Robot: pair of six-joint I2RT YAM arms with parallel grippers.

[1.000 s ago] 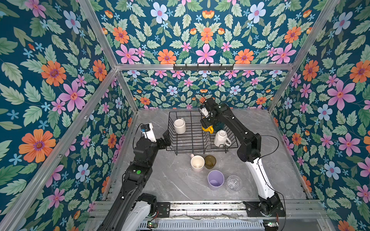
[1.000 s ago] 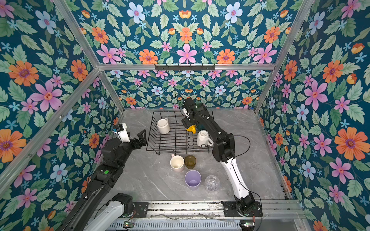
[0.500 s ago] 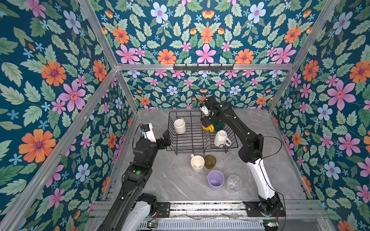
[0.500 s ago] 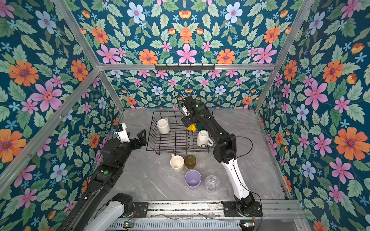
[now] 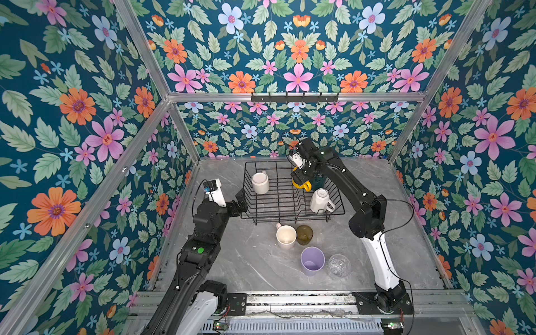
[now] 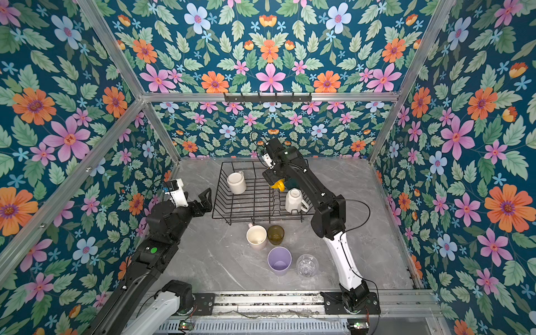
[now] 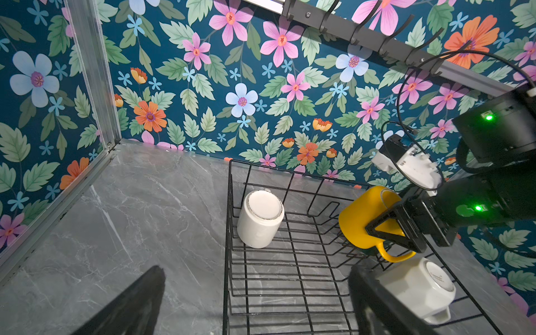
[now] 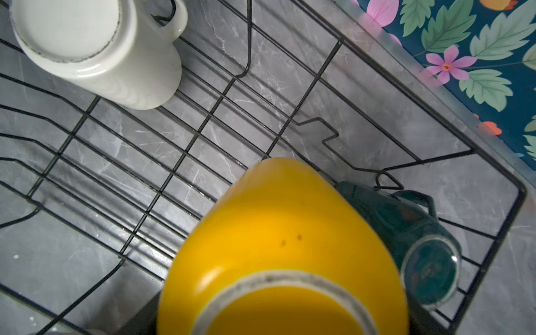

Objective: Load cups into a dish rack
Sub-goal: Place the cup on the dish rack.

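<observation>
Currently clamping tilted yellow mug (image 7: pixel 359 220) in right gripper (image 7: pixel 387 227) over far end of rack (image 7: pixel 230 203), next to green mug (image 8: pixel 420 237). Holding left gripper (image 6: pixel 205 201) wide apart, empty, just outside rack's left side.

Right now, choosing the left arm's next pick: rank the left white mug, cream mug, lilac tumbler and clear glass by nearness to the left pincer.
Top view, from left pincer:
1. White mug, left end of rack.
2. Cream mug, table, before rack.
3. Lilac tumbler, farther front.
4. Clear glass, tumbler's right.
</observation>
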